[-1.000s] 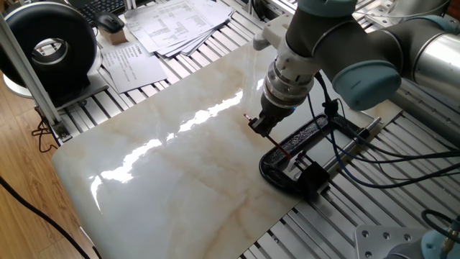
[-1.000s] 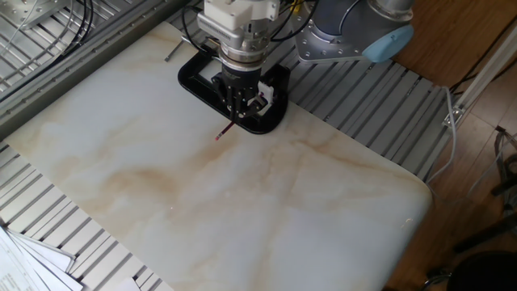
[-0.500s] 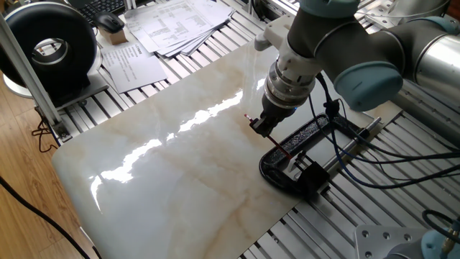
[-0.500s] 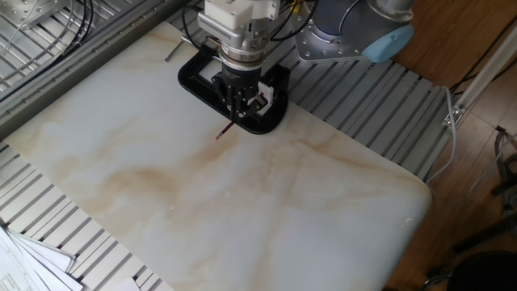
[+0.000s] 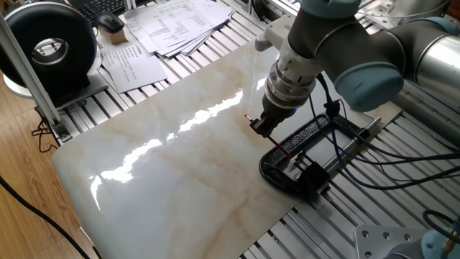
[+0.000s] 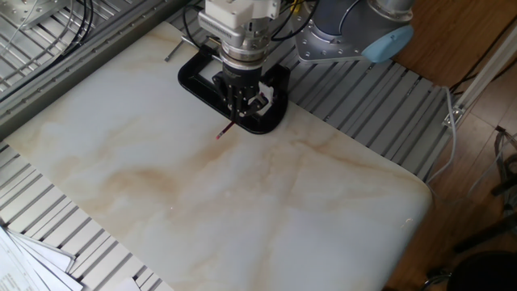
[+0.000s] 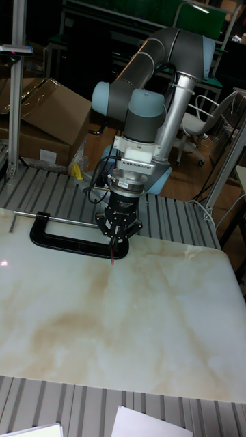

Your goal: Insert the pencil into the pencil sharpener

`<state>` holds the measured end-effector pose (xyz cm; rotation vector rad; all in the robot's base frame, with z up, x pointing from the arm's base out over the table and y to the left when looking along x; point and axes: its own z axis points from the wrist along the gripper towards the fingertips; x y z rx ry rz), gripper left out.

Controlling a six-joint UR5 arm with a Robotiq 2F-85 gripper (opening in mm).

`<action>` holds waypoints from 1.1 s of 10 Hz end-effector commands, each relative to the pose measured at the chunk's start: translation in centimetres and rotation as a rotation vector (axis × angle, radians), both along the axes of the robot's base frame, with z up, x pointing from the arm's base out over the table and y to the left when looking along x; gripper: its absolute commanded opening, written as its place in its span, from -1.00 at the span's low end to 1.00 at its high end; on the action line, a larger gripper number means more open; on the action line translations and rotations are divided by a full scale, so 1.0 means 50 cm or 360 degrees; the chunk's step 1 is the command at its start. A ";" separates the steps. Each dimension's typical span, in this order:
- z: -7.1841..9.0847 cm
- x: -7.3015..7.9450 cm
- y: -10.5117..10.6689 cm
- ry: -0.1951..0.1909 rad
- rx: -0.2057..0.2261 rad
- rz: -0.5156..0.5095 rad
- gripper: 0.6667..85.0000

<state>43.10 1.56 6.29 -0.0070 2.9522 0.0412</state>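
Clamped jaws of our gripper [image 6: 236, 107] hold the red pencil [image 6: 228, 126] tilted above the C-clamp [image 6: 191, 79]; next we align it with the pencil sharpener [image 5: 311, 175].

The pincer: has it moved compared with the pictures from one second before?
No. In both fixed views the pincer holds the red pencil at the same spot relative to the black C-clamp; no visible shift.

red pencil [image 6: 227, 128] tilted, held in hand [image 6: 239, 103]
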 end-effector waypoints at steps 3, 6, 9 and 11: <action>0.002 -0.010 0.003 0.0021 0.0019 0.0002 -0.98; 0.015 -0.046 0.011 0.0026 0.0030 -0.0014 -0.98; 0.012 -0.061 0.006 0.0009 0.0050 -0.0008 -0.98; 0.005 -0.072 0.000 -0.0009 0.0066 0.0001 -0.98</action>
